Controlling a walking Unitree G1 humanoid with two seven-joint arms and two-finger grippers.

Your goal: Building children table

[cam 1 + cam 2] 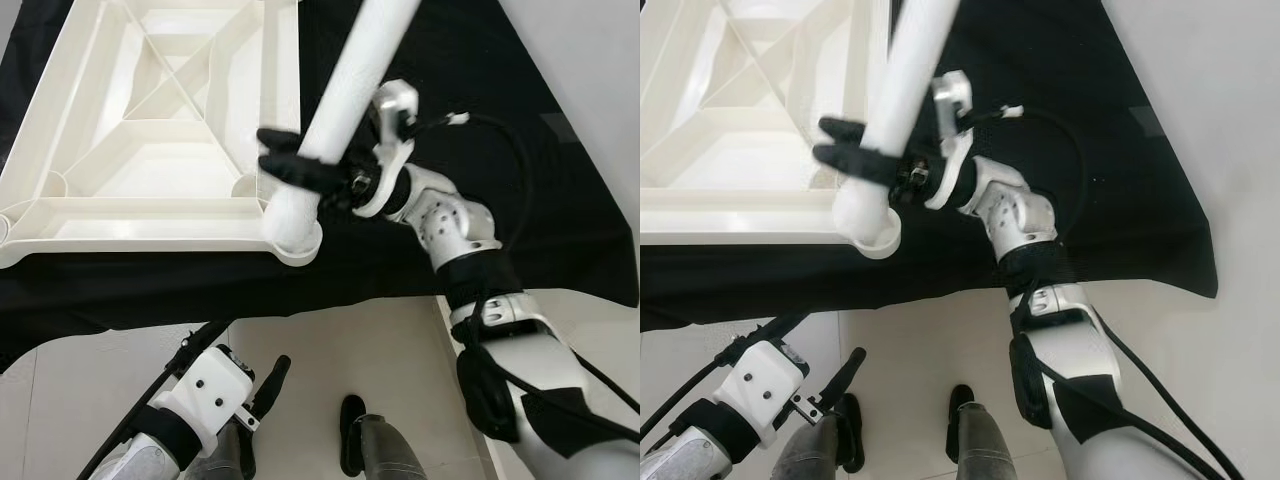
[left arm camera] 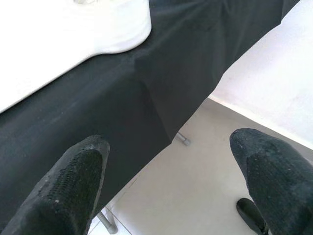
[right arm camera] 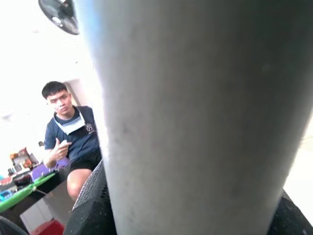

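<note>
One leg (image 1: 345, 95) held over the near-right socket (image 1: 295, 235) of the upturned top (image 1: 150, 120), clamped by the right gripper (image 1: 290, 160) fingers just above that socket. Remaining sockets of the top visibly bare, judged unfilled. Left gripper (image 2: 166, 181) fingers spread, idle below the bench (image 1: 480, 90) edge nearest the top.

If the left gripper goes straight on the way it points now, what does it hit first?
Probably the black cloth hanging off the work surface; the left gripper, fingers open, aims at its draped edge. Depth is unclear.
</note>
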